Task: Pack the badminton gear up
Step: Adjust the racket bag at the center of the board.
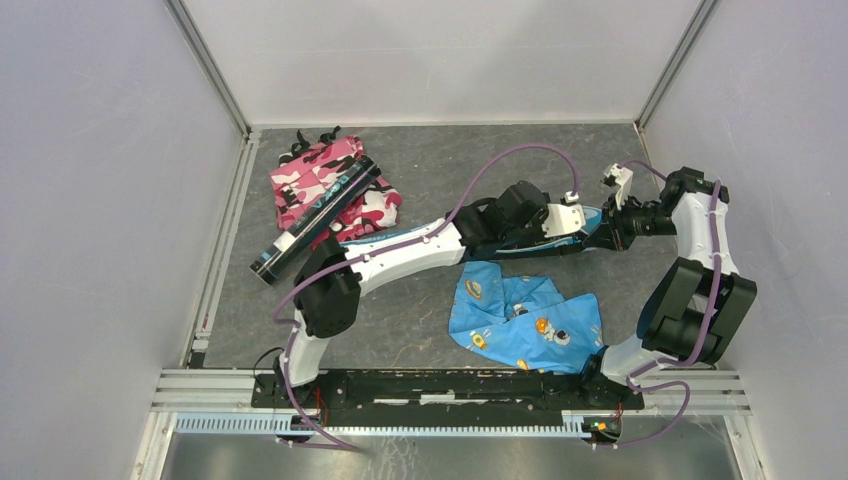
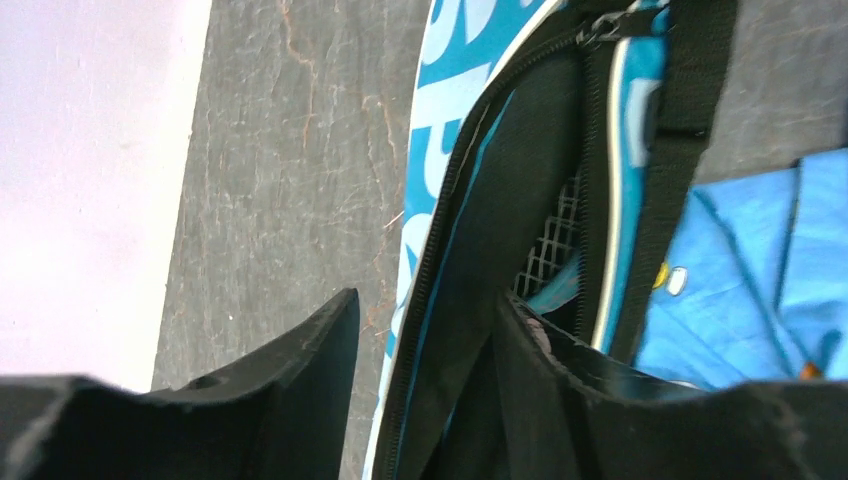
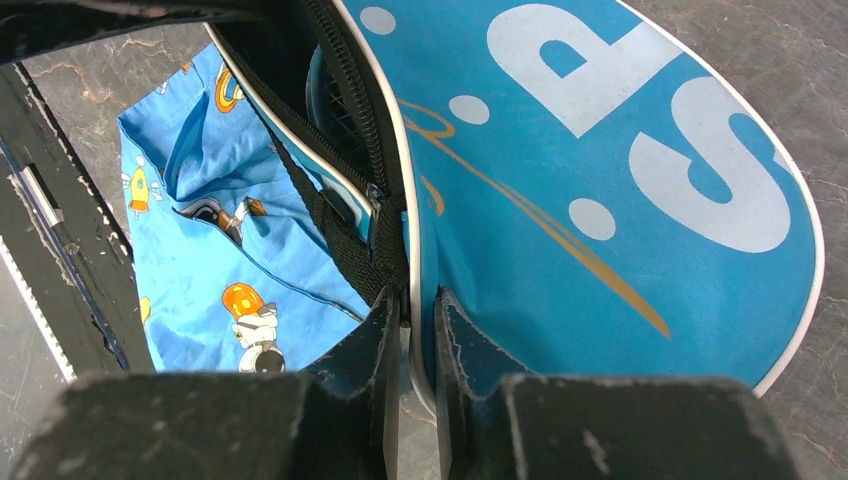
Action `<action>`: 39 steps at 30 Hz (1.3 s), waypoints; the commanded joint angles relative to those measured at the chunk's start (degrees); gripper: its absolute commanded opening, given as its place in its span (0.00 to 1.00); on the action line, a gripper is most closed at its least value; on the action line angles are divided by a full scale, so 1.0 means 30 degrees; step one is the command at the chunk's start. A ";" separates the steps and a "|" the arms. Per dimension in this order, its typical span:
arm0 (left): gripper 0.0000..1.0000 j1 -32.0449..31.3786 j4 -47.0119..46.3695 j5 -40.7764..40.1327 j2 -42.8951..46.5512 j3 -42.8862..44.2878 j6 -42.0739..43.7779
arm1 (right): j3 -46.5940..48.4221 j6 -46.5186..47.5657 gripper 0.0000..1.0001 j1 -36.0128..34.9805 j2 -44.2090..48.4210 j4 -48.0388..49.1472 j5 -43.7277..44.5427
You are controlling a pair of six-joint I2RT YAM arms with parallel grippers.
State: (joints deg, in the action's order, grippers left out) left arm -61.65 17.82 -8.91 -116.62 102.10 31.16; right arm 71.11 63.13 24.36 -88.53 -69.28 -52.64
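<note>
The blue "SPORT" cover point(image 3: 600, 180) is held up over the grey table, its zip partly undone, and racquet strings point(image 2: 550, 250) show inside the gap. My right gripper point(image 3: 415, 295) is shut on the cover's white-piped rim beside the black strap. My left gripper point(image 2: 425, 300) is open. The cover's black zip flap point(image 2: 520, 170) runs between its fingers, with the right finger inside the opening. In the top view both grippers meet at the cover point(image 1: 592, 213) at the right of the table. The black tube point(image 1: 315, 215) lies at the back left.
The pink camouflage bag point(image 1: 320, 180) sits under the tube at the back left. The blue cartoon-print cloth point(image 1: 525, 320) lies crumpled just in front of the cover, near the right arm's base. White walls enclose the table on three sides.
</note>
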 commanded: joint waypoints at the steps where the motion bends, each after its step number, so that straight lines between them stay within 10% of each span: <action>1: 0.62 0.0596 -0.0770 -0.0290 0.0930 -0.0574 0.2268 | 0.1007 0.1684 0.06 -0.0034 0.0895 -0.0844 -0.0609; 11: 0.67 0.1535 -0.0283 0.1767 0.0999 -0.0981 0.2635 | 0.1287 0.1247 0.06 -0.0089 0.0539 -0.0866 -0.0704; 18: 0.02 0.1866 0.2677 0.6234 0.1040 -0.0121 0.2237 | 0.2647 0.0242 0.16 -0.0180 -0.0133 -0.0844 -0.1238; 30: 0.02 0.3012 0.2701 0.6214 0.1359 0.1535 -0.1999 | 0.4309 -0.0446 0.62 -0.0617 -0.0362 -0.0847 -0.0580; 39: 0.02 0.3625 0.3578 0.7974 0.0892 0.2873 -0.3431 | 0.4129 -0.0010 0.72 -0.1624 0.0266 -0.0851 0.0584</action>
State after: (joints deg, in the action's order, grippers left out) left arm -50.98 28.86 10.63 -116.51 106.37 25.78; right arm 82.17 59.83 21.37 -90.02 -70.50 -51.79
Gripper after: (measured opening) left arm 0.055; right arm 0.702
